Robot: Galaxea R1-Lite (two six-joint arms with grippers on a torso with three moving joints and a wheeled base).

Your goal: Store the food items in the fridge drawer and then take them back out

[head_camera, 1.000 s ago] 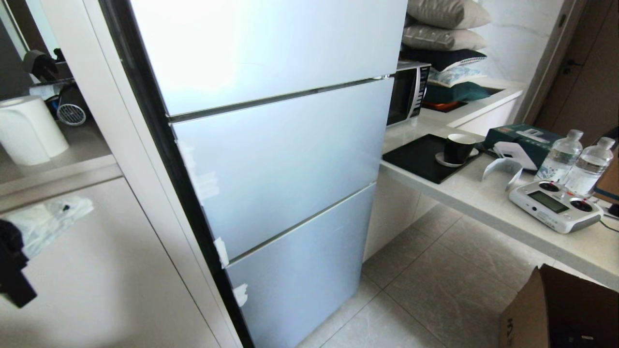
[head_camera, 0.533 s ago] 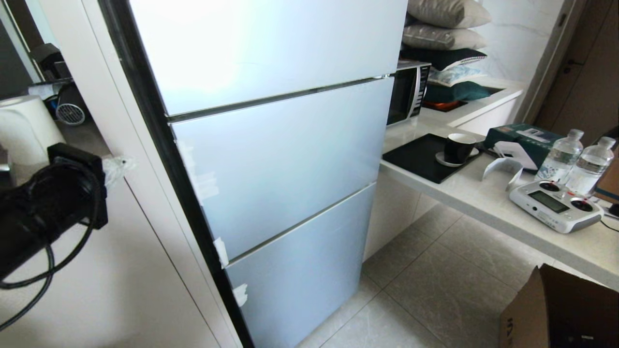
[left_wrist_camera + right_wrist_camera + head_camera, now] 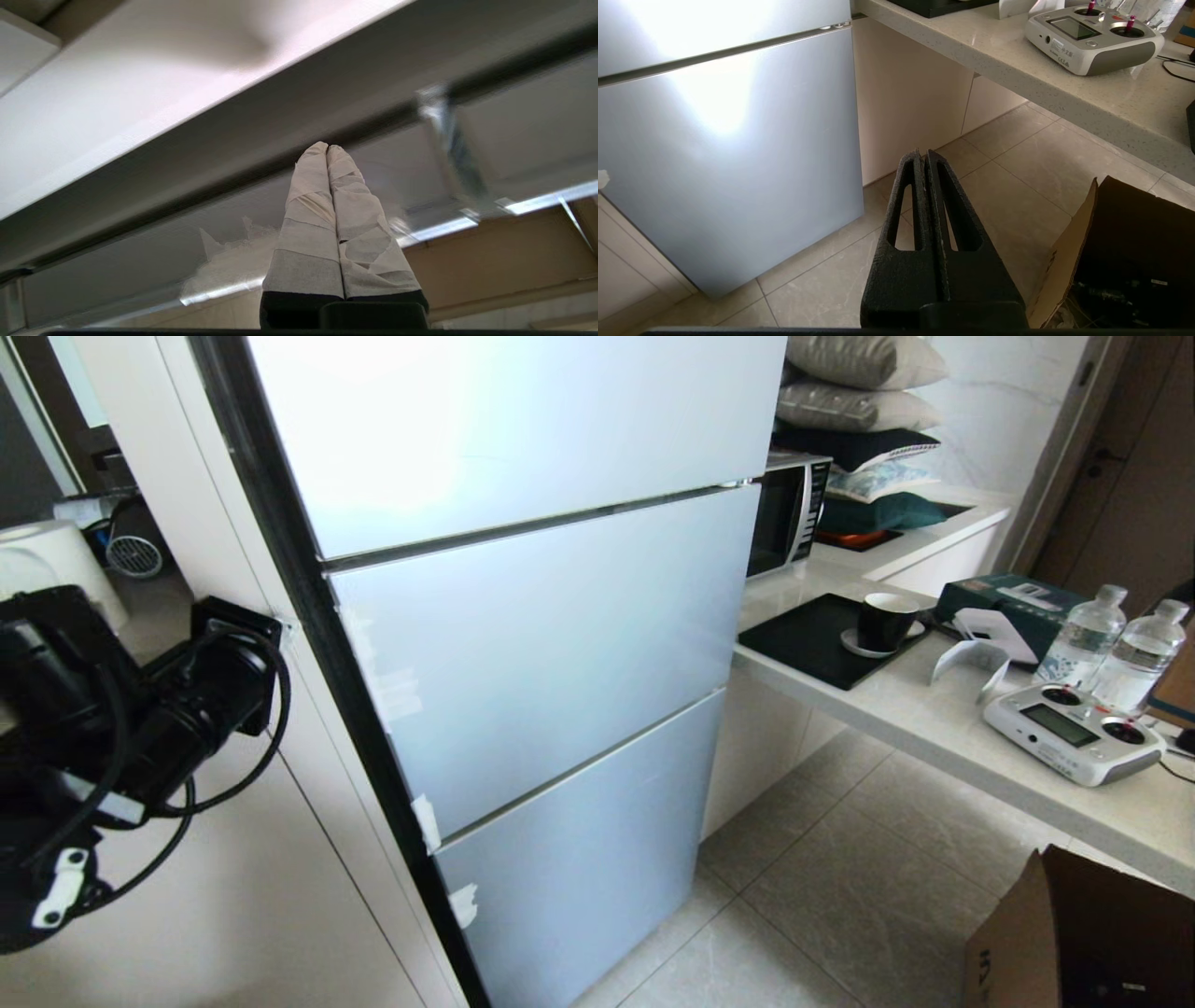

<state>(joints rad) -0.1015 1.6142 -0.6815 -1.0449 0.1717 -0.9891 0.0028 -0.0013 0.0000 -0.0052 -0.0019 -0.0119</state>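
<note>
The left gripper (image 3: 328, 148) points at the fridge's (image 3: 523, 644) side edge. Below the right gripper (image 3: 923, 155) lies floor (image 3: 1017, 172), fridge left, cardboard box (image 3: 1125, 252) right.

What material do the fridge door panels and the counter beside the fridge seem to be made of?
The fridge door panels look like glossy glass or coated metal, pale blue-grey; they reflect a bright glare. The counter looks like polished stone or a stone-like composite, light beige with fine speckles and a thick edge. Neither can be told for certain.

Glossy pale-blue fridge panels (image 3: 541, 644), matt stone-look floor tiles (image 3: 840, 896), and a brown cardboard box (image 3: 1074, 943).
</note>
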